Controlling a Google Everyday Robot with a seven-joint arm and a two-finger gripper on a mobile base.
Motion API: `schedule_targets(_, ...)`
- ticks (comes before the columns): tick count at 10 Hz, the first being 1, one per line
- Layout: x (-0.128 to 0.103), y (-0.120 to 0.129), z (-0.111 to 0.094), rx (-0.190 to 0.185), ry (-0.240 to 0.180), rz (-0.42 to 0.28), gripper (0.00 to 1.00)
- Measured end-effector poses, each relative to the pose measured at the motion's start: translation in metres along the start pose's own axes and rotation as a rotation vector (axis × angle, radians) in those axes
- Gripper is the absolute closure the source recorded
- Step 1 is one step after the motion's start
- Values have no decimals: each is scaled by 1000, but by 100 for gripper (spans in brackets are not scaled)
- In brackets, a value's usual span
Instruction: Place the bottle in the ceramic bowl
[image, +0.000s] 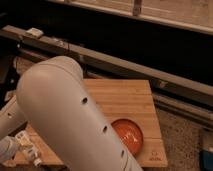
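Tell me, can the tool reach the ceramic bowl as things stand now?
Probably yes. The tool is at the board's lower left, by the bottle; the ceramic bowl sits at the board's lower right. No object shows between them, though the arm itself hides part of that stretch.

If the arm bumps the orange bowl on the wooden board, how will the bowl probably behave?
The ceramic bowl looks shallow and wide, so it would probably slide on the wooden board rather than tip. Its glossy surface suggests a hard glaze, likely slippery to grip and liable to chip. The gripper sits at lower left beside the bottle, apart from the bowl.
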Motion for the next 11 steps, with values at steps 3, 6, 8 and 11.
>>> schedule_targets(3,-11,-4,12,17,9,17,35)
schedule_targets(6,-18,-12,31,-14,46,28,35)
schedule_targets(8,-23,-14,44,-49,78,17,35)
schedule_targets(11,-24,-18,59,-56,127,5,40)
